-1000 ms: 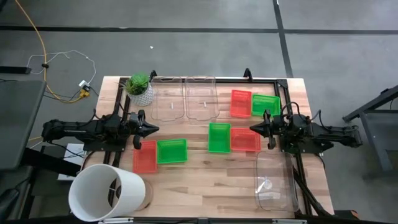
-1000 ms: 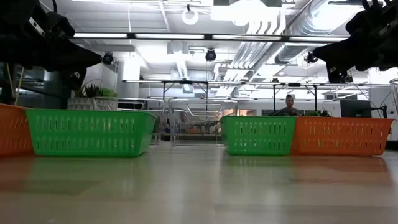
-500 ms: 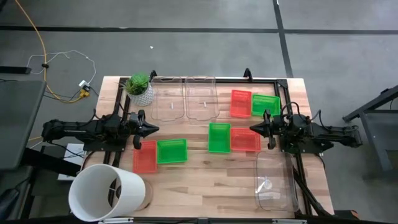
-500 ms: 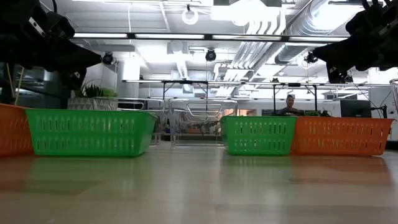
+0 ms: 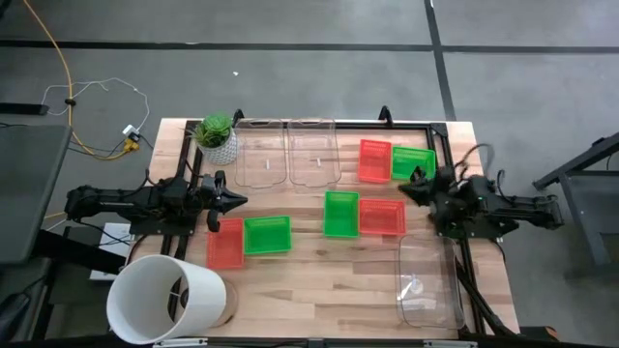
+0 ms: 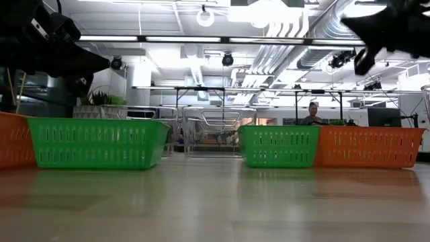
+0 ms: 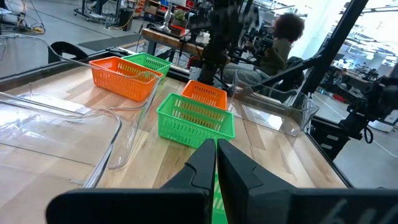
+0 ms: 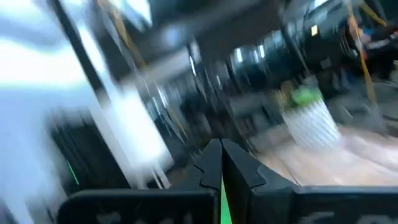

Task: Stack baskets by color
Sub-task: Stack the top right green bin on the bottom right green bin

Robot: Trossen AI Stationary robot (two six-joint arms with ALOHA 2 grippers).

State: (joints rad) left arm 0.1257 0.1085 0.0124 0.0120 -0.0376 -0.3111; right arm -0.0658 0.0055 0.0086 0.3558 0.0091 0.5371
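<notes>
While the high view shows all six baskets on the worktop (image 5: 319,280), two red (image 5: 374,159) and green (image 5: 413,162) at the far right, a green (image 5: 340,214) and red (image 5: 381,217) pair mid-table, and a red (image 5: 225,243) and green (image 5: 267,235) pair near the white bucket (image 5: 166,300), the low view shows only four. Left claw (image 5: 240,201) and right claw (image 5: 402,188) both hang clenched and empty. The left wrist view and the low view show a person (image 7: 283,43) behind.

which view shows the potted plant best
The high view: the plant shows whole at the table's far left corner, beside a clear bin. The low view shows only leaves behind a green basket; the right wrist view blurs it; the left wrist view misses it.
</notes>
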